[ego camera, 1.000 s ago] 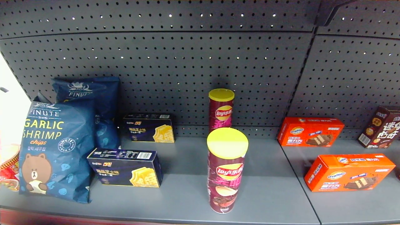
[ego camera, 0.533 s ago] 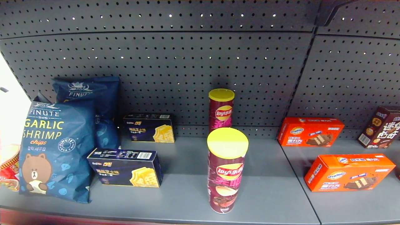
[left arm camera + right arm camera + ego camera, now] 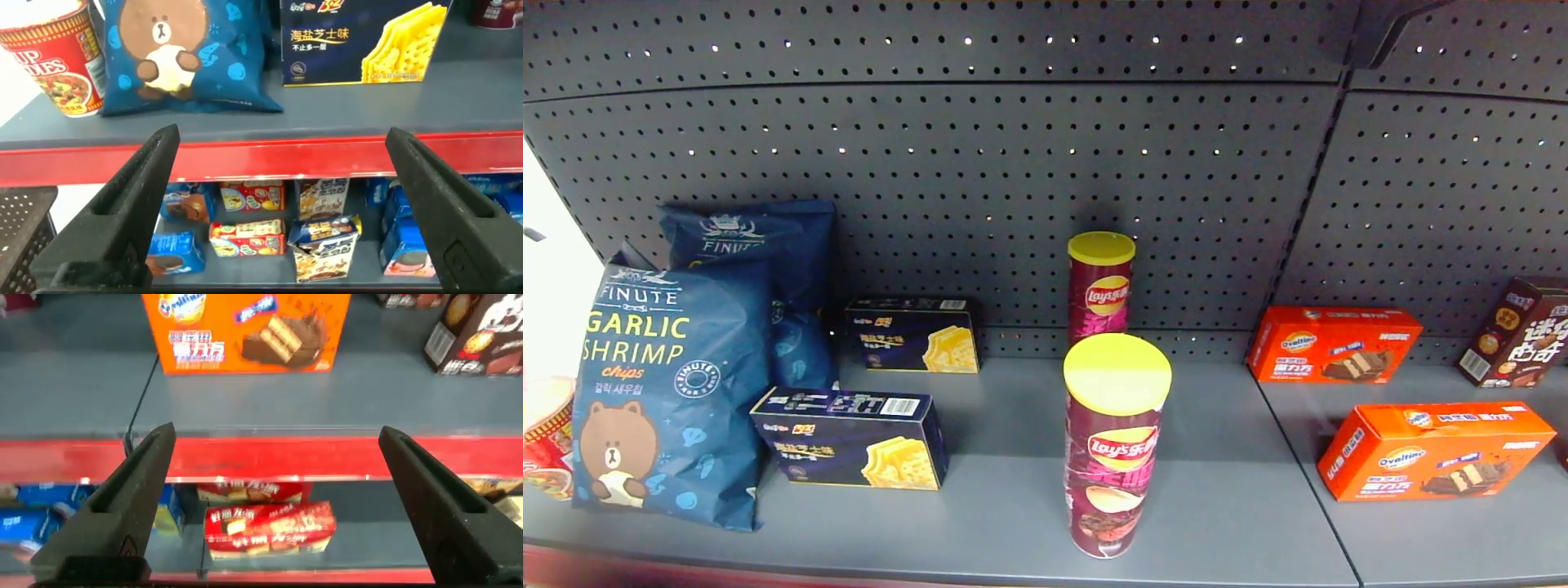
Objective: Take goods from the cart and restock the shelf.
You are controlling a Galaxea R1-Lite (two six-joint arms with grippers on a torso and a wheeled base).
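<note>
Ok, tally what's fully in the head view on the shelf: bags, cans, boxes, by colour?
Blue bags: 2
Maroon cans: 2
Navy boxes: 2
Orange boxes: 2
Brown box: 0
Total: 8

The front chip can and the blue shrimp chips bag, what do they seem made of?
Front chip can: likely cardboard tube, glossy printed wrap, rigid straight sides; yellow lid looks matte plastic. Blue shrimp chips bag: thin plastic film, soft sheen, creased and puffed.
</note>
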